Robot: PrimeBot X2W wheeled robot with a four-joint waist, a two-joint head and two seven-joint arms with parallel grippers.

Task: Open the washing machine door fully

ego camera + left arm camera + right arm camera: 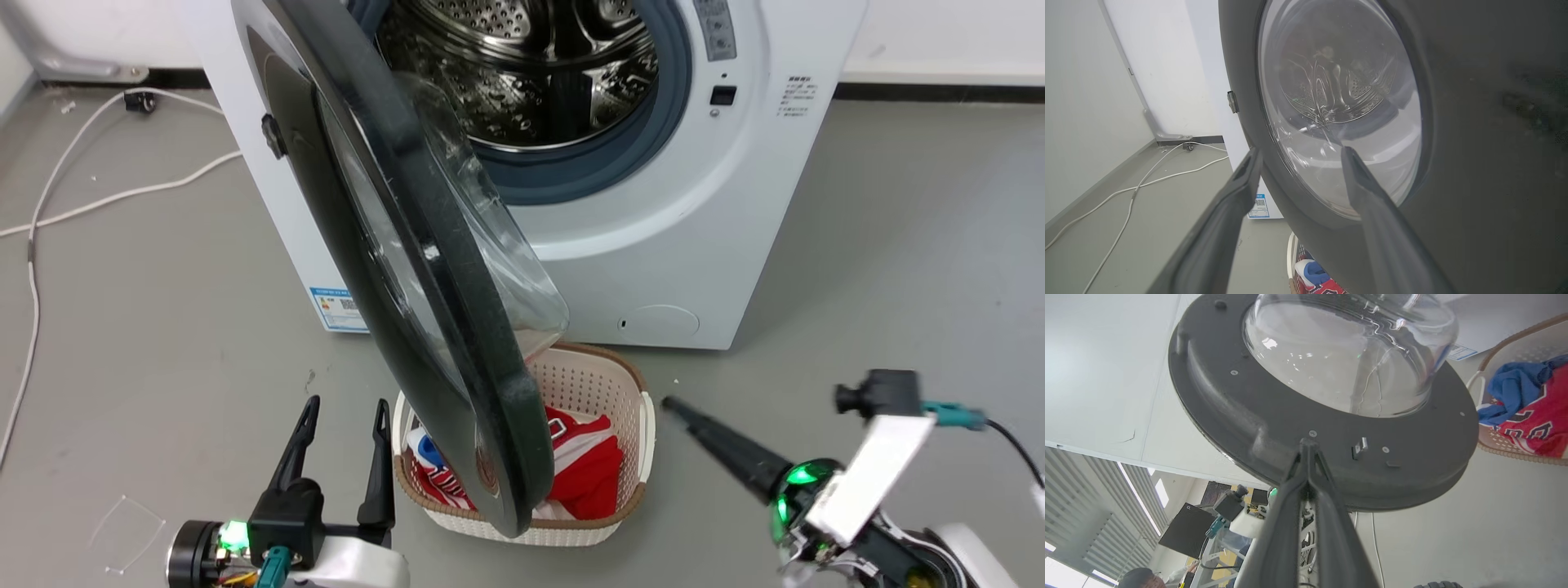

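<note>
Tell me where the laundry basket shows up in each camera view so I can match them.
Head view: laundry basket at bottom centre, partly behind the washing machine door.
Left wrist view: a sliver at the bottom edge, below the door.
Right wrist view: at the right edge, holding red and blue clothes.
Shared landmark: the door's dark rim, beside the basket throughout.

The washing machine stands on the floor, the wall behind it. The washing machine door, hinged at the machine's left, swings out forward over a basket just before the machine's front, with clothes in it. A cable lies left of the machine. The left pincer is just left of the basket, the right pincer just right of it.
</note>
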